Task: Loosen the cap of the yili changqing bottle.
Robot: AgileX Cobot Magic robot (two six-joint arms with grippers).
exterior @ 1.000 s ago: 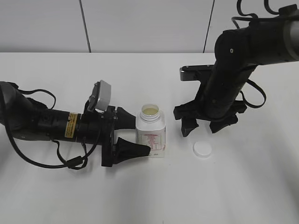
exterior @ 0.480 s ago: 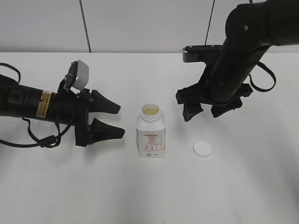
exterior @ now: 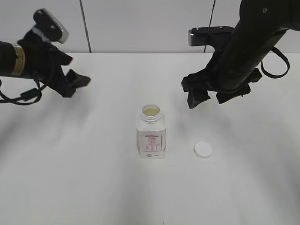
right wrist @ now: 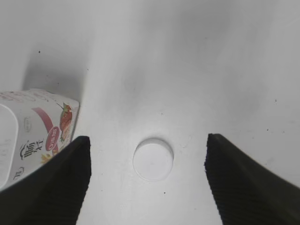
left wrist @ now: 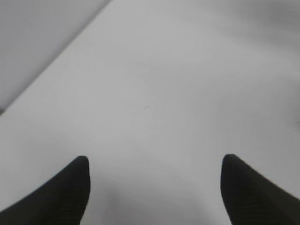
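Note:
The yili changqing bottle (exterior: 151, 133) stands upright in the middle of the table with its neck open; its labelled side shows at the left of the right wrist view (right wrist: 33, 131). The cap (exterior: 203, 149) lies flat on the table to the bottle's right, also seen in the right wrist view (right wrist: 153, 159). My right gripper (exterior: 213, 98) is open and empty, raised above and behind the cap; in its wrist view (right wrist: 147, 173) the cap lies between the jaws. My left gripper (exterior: 77, 84) is open and empty at the far left, well away from the bottle, over bare table in its wrist view (left wrist: 154, 183).
The white table (exterior: 93, 187) runs back to a pale wall with dark vertical seams (exterior: 84, 26). The left arm's cable hangs at the left edge (exterior: 23, 96).
My left gripper has let go of the bottle and pulled back up to the far left. My right gripper has risen a little above the cap. Bottle and cap have stayed put.

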